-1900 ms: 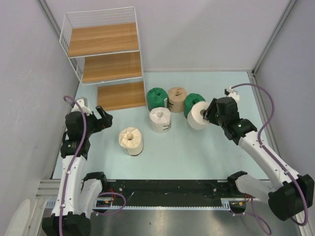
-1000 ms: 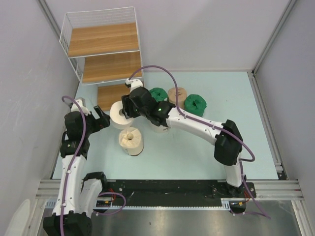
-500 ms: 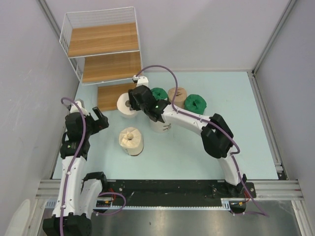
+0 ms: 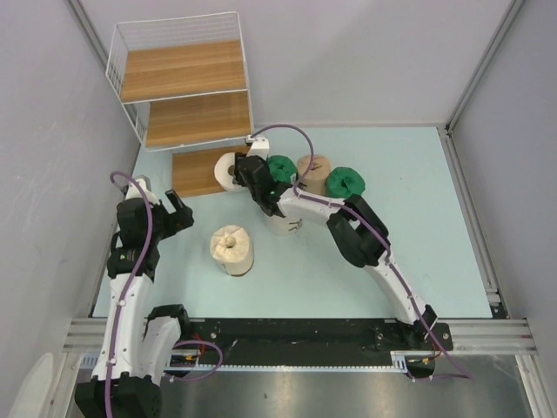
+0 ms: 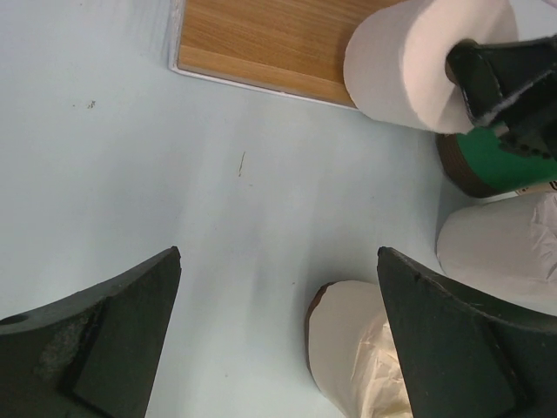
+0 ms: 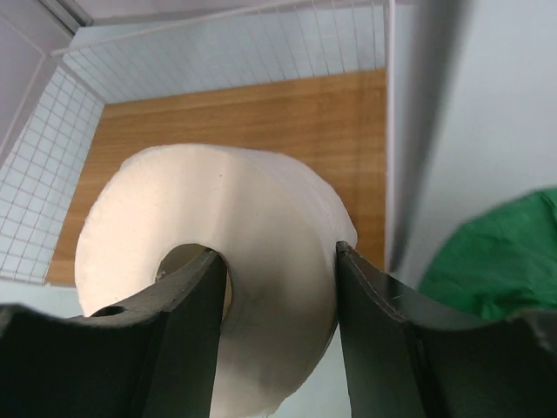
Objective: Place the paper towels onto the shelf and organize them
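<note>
My right gripper (image 4: 246,169) is shut on a cream-white roll (image 4: 229,171), one finger in its core, holding it at the right front edge of the shelf's bottom board (image 4: 200,172). In the right wrist view the roll (image 6: 218,226) sits between my fingers, over the board (image 6: 261,131). The white wire shelf (image 4: 178,78) stands at the far left. Two green rolls (image 4: 280,166) (image 4: 345,183), a tan roll (image 4: 313,168) and two cream rolls (image 4: 284,222) (image 4: 231,249) stand on the table. My left gripper (image 4: 178,212) is open and empty, left of the nearest cream roll (image 5: 357,348).
The stretched right arm (image 4: 331,213) crosses over the group of rolls. Grey walls close in on the left and right. In the left wrist view the held roll (image 5: 409,61) sits at the board's corner (image 5: 261,43).
My right arm has swung left across the table with the cream-white roll, from beside the right green roll to the shelf's bottom board. The left arm has barely moved.
</note>
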Robot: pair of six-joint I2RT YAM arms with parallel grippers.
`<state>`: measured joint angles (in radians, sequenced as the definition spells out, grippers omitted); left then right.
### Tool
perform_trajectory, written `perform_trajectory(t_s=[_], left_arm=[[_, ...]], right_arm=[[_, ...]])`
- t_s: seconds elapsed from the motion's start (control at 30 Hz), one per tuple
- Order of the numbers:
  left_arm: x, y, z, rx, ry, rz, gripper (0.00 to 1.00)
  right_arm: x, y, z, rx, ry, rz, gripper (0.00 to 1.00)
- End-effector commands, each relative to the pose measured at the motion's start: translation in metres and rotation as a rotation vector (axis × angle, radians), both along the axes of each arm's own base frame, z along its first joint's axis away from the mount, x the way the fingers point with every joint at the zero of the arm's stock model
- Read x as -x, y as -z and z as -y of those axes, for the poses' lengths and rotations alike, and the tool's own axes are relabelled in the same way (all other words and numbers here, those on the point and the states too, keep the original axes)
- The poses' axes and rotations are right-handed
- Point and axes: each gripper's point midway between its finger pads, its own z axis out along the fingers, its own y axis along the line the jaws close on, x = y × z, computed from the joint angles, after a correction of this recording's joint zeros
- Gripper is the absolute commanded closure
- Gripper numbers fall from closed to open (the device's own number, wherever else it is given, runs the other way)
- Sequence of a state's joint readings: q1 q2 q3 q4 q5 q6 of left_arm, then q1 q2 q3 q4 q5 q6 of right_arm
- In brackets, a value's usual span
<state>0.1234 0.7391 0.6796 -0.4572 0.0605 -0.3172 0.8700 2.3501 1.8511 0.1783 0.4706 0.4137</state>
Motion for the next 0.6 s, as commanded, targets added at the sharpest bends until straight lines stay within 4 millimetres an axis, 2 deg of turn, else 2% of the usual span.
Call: perform_trajectory(t_s=[0.0,0.07,0.13,0.17,0.2,0.3,0.37,0.43,0.47,0.57], left_arm=[[-0.002,-0.009,0.008,0.022,0.03,0.029,0.0],[-0.002,-0.008,0.009,0.022,0.037,0.028,0.0],[-0.002,-0.009,0.011,0.022,0.047,0.03,0.0],[-0.002,-0.01,0.011,0.023,0.046,0.034,0.0],[-0.002,-0.01,0.01,0.022,0.044,0.033,0.0],[-0.002,-0.011,0.011,0.022,0.049,0.036,0.0],[-0.002,-0.01,0.011,0.022,0.047,0.033,0.0],[-0.003,-0.009,0.011,0.022,0.047,0.031,0.0],[-0.002,-0.009,0.011,0.021,0.051,0.03,0.0],[-0.002,-0.009,0.011,0.018,0.053,0.028,0.0]], right_arm=[[-0.028,-0.063,-0.021,-0.163,0.058,0.172,0.81],[-0.03,-0.056,-0.023,-0.161,0.062,0.174,0.81],[-0.032,-0.058,-0.025,-0.166,0.062,0.179,0.77],[-0.032,-0.053,-0.026,-0.158,0.062,0.175,0.73],[-0.031,-0.051,-0.027,-0.15,0.058,0.17,0.6],[-0.032,-0.047,-0.024,-0.14,0.056,0.16,0.41],[-0.03,-0.049,-0.022,-0.141,0.052,0.16,0.33],[-0.029,-0.045,-0.018,-0.139,0.044,0.158,0.28],[-0.028,-0.059,-0.016,-0.158,0.041,0.177,0.28],[-0.027,-0.065,-0.014,-0.156,0.032,0.187,0.22]])
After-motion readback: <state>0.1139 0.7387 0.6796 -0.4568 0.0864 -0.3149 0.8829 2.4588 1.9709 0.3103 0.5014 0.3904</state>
